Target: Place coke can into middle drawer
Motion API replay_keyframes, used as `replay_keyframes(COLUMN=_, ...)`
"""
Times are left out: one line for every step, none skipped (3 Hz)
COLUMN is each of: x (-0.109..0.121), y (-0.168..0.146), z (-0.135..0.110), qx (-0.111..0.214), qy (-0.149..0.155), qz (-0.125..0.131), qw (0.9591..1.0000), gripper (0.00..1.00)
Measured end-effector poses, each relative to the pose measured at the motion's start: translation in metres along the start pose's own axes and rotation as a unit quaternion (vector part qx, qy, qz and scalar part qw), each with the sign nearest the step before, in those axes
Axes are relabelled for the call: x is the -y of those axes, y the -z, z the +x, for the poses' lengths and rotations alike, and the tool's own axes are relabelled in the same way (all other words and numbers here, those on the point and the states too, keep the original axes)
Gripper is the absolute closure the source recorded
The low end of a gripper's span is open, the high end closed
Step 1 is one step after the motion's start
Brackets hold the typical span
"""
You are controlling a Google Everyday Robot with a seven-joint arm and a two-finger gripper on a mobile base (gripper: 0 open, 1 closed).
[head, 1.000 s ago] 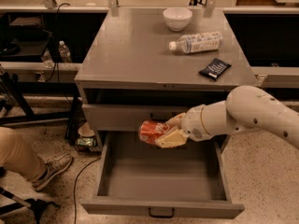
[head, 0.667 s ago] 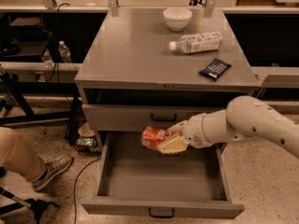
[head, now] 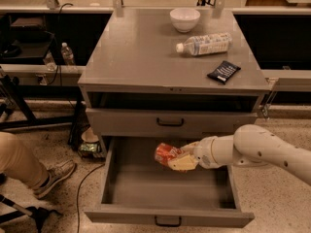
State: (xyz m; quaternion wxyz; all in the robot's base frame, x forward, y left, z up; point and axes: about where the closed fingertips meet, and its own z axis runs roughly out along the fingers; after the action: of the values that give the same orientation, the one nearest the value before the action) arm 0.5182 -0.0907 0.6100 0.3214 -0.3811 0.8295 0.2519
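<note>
While my tool (head: 182, 160) grips the coke can (head: 166, 154) over the open middle drawer (head: 165, 192) | carry done | left: lower, release, withdraw, I judge.

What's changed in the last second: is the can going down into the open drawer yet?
The gripper, still shut on the can, has come down, carrying the can lower over the open drawer. The can has not been let go. The bowl, bottle and black packet on top have not moved, and the drawer is open as before.
</note>
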Motion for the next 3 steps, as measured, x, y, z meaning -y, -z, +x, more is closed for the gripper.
replay_keyframes(x=0.017, y=-0.012, z=0.022, qx=0.005, qy=-0.014, qz=0.023, qw=0.9996, gripper=1.0)
replay_keyframes(x=0.029, y=-0.023, z=0.038, qx=-0.004, qy=-0.016, qz=0.037, qw=0.9992, gripper=1.0)
replay_keyframes(x=0.037, y=-0.034, z=0.055, qx=-0.016, qy=-0.019, qz=0.05, qw=0.9985, gripper=1.0)
